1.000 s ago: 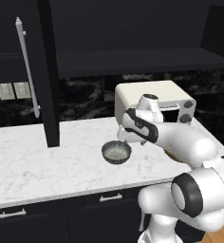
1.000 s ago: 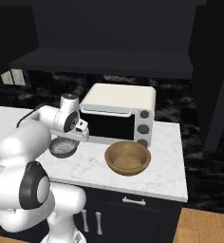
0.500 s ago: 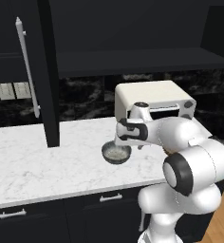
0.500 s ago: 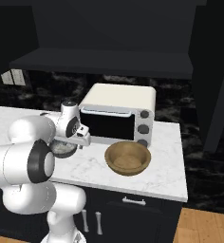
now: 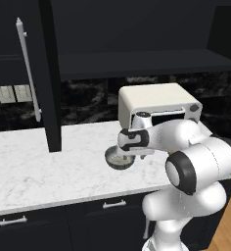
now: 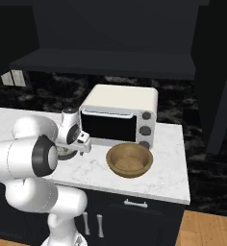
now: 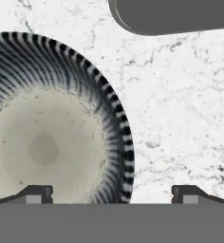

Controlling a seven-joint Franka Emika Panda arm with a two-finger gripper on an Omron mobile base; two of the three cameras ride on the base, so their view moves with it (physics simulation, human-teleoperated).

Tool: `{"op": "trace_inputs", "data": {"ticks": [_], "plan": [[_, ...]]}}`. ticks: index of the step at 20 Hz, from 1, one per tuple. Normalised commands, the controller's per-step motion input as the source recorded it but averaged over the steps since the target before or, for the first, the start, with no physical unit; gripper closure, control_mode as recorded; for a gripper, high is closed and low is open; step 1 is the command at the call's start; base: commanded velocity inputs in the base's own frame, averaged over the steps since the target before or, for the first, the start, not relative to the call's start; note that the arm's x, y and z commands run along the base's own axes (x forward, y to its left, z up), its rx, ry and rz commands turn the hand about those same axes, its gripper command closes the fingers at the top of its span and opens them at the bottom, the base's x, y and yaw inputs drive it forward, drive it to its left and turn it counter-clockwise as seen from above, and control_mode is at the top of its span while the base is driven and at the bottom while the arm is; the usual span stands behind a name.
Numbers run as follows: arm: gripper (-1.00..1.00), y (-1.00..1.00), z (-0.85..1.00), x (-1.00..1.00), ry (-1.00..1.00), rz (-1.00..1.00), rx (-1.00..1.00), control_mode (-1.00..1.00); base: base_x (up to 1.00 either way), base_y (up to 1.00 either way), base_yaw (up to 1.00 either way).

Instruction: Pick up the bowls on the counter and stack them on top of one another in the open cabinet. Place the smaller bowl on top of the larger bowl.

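Two bowls on the white marble tabletop [image 5: 34,171]. End effector [image 7: 111,193] sits low over the small grey metallic bowl [image 5: 118,159], fingers spread wide: one tip above the bowl's pale inside, the other above bare marble, rim between them. Wider brown wooden bowl [image 6: 129,160] sits apart, just before the cream toaster oven [image 6: 119,115]. Open black cabinet [image 5: 137,61] above, door with silver bar handle [image 5: 28,68] swung out.

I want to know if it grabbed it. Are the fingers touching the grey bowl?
Cannot tell. In the hand view one of the fingers sits over the bowl, the other over counter.
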Motion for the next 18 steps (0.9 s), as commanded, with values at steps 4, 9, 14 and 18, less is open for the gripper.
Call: {"op": "trace_inputs", "data": {"ticks": [4,9,14,18], "plan": [[-1.00,0.10,-0.26,0.04,-0.01,0.00,0.00,-1.00,0.00,0.00,0.00],[1.00,0.00,-0.04,0.00,0.00,0.00,0.00,-1.00,0.00,0.00,0.00],[1.00,0.00,0.01,-0.06,-0.02,0.00,0.00,-1.00,0.00,0.00,0.00],[1.00,-0.03,0.33,-0.22,-0.17,-0.01,0.00,-1.00,0.00,0.00,0.00]]}}
